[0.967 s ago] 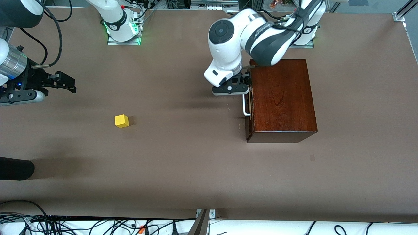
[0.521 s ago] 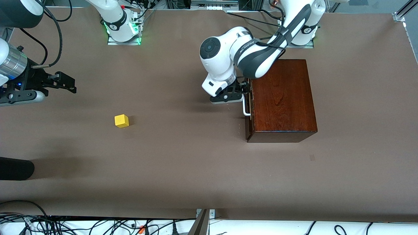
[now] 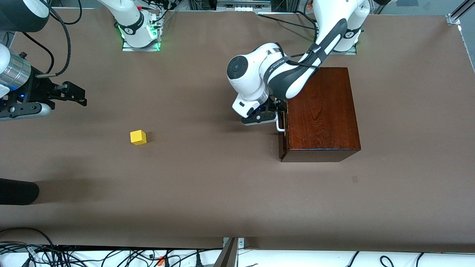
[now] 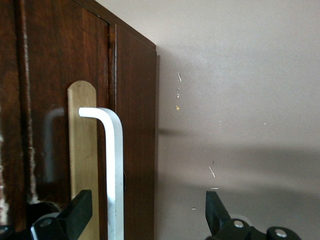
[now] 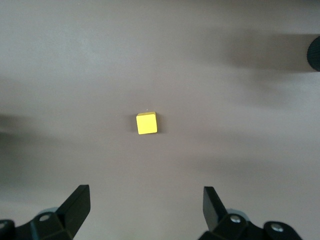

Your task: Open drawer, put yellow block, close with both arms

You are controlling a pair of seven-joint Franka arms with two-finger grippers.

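Here the left claw [image 3: 275,115] is sitting low at the drawer [image 3: 283,128] front, its fingers [image 4: 75,215] spread wide on either side of the white handle [image 4: 112,170], one by the dark front panel, the other out over the desk [image 3: 207,185]. The drawer is lying shut in its mahogany box [image 3: 321,111]. The right claw [image 3: 76,95] is hanging spread above the desk at the right arm's end, with the yellow block [image 3: 138,137] resting on the desk nearby.
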